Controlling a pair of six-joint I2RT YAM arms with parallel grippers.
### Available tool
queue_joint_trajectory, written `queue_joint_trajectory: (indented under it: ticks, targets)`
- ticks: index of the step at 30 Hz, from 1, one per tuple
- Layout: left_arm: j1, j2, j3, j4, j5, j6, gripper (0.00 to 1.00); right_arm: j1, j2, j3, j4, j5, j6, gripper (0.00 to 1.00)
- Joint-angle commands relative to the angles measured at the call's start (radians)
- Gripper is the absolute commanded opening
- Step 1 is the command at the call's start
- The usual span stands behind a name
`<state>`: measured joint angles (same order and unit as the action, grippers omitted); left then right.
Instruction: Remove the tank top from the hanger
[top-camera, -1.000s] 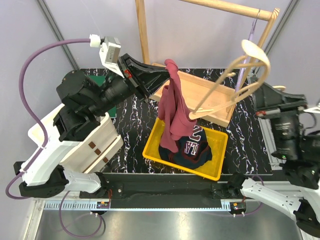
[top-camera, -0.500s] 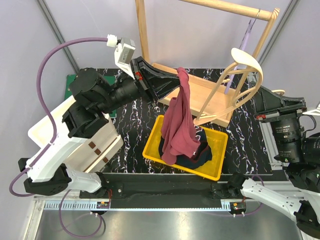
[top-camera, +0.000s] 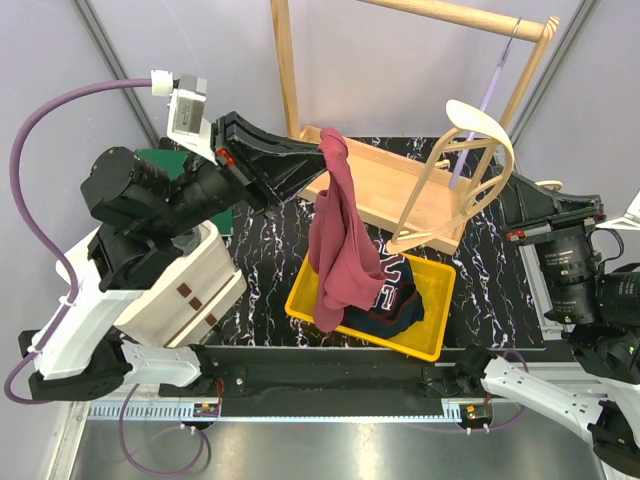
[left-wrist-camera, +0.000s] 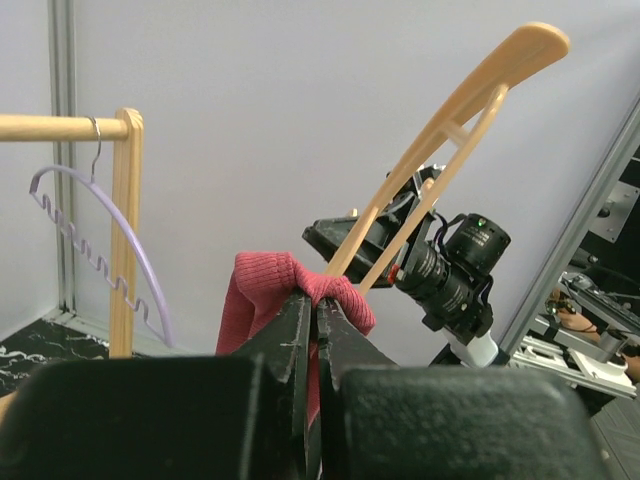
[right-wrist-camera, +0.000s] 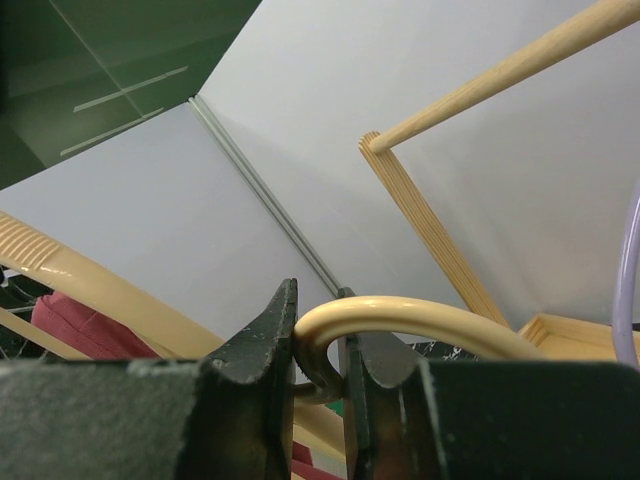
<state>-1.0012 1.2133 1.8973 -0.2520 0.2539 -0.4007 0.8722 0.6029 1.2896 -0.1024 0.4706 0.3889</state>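
Observation:
The red tank top (top-camera: 338, 235) hangs from my left gripper (top-camera: 318, 150), which is shut on its top fold; its lower end drapes into the yellow bin (top-camera: 437, 322). In the left wrist view the red fabric (left-wrist-camera: 265, 295) bunches over the closed gripper (left-wrist-camera: 316, 305). The cream wooden hanger (top-camera: 470, 170) is bare and held up at the right, clear of the tank top. My right gripper (top-camera: 515, 215) is shut on the hanger's hook (right-wrist-camera: 400, 315). The hanger also shows in the left wrist view (left-wrist-camera: 455, 110).
A wooden rack (top-camera: 420, 15) with a tray base (top-camera: 385, 190) stands at the back, a lilac hanger (top-camera: 490, 90) on its rail. Dark navy clothing (top-camera: 395, 300) lies in the yellow bin. A white box (top-camera: 195, 285) sits at the left.
My left gripper has pulled the tank top leftward, off the hanger. The hanger has stayed at the right and stands bare. The cloth's lower end now trails into the bin.

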Motion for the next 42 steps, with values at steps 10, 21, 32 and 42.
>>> queue_joint_trajectory:
  ticks: [10,21,32,42]
  targets:
    - [0.022,0.078,-0.170,0.034,-0.120,0.040,0.00,-0.004,-0.003,-0.018,0.029,0.007,0.022,0.00]
    - [0.065,0.143,-0.228,0.043,-0.042,-0.010,0.00,-0.002,-0.040,-0.026,0.013,0.026,0.015,0.00]
    - [0.042,-0.078,-0.918,0.207,-0.152,-0.162,0.00,-0.004,-0.028,-0.052,0.003,0.023,0.024,0.00]
    - [0.018,-0.218,-1.086,0.203,-0.156,-0.185,0.53,-0.004,0.043,-0.033,0.003,-0.088,0.033,0.00]
